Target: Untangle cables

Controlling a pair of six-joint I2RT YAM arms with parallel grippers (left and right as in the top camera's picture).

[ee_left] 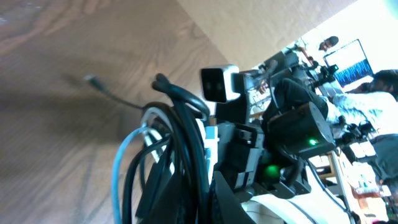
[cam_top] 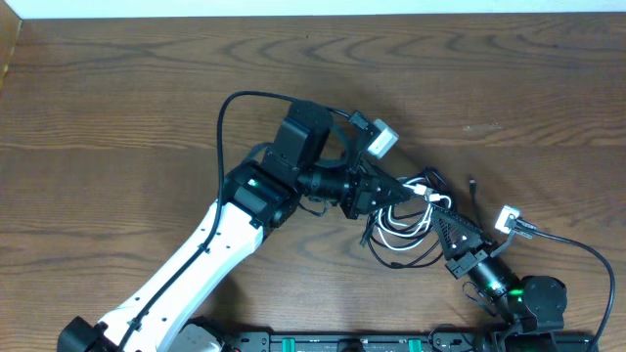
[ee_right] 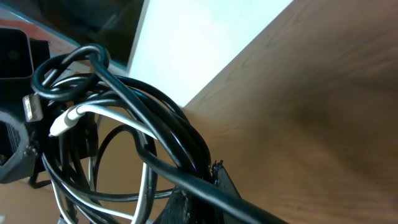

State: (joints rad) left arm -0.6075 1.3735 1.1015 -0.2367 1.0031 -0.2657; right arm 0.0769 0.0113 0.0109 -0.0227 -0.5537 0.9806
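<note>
Item 1, nearest you: your right gripper (cam_top: 445, 227), at 4 o'clock of the bundle, jaws closed tight on a black strand

Item 2: cables (cam_top: 409, 231), black loops and one white cord (ee_right: 106, 111) bunched together, at 4 o'clock from table centre, strung between both grippers

Item 3: your left gripper (cam_top: 391, 192), at 10 o'clock of the bundle, jaws clamped on the cables

Item 4, farthest: black plug end (cam_top: 472, 183), at 2 o'clock of the bundle, in the air above the wooden table (cam_top: 117, 98)
</note>
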